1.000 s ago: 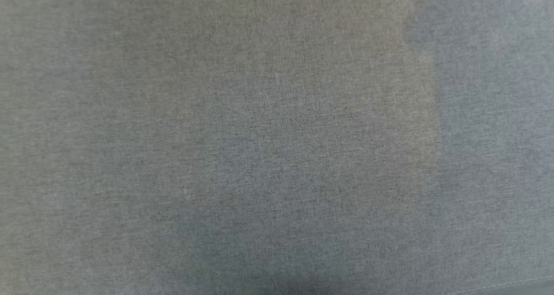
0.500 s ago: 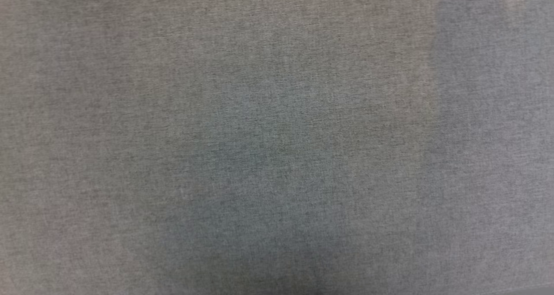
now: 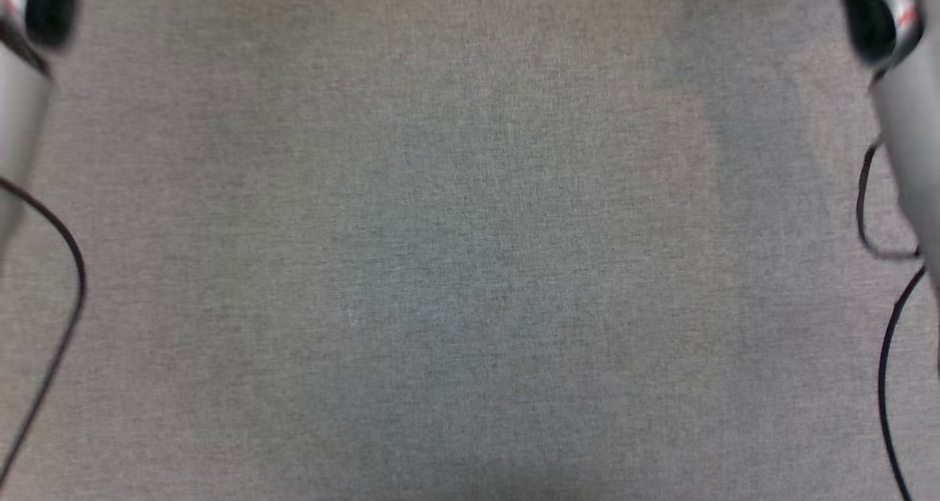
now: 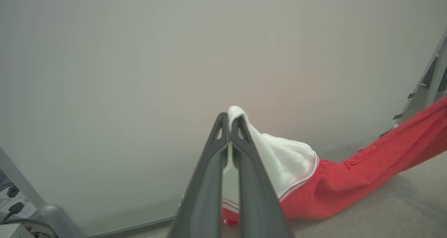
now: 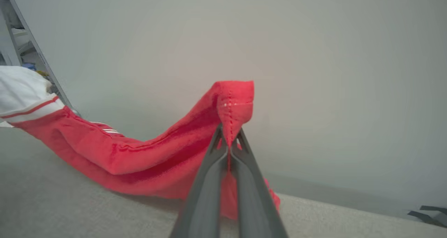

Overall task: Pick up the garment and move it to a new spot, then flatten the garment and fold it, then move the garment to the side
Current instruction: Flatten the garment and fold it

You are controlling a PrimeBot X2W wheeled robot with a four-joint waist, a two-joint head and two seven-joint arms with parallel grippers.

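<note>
Grey tabletop [image 3: 470, 266] lies below us, and our two pincers hold one garment [image 5: 139, 157] between them: left pincer [image 4: 229, 123] clamped on its white sleeve, right pincer [image 5: 228, 140] on red cloth.

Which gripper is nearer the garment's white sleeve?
Left. The left gripper is shut on the white sleeve itself; the right gripper pinches a red hem corner of the garment, away from the sleeve.

Grey woven cloth surface [image 3: 470, 266], plain pale wall [image 4: 139, 56], grey metal frame [image 4: 433, 81] at the side, soft even light
</note>
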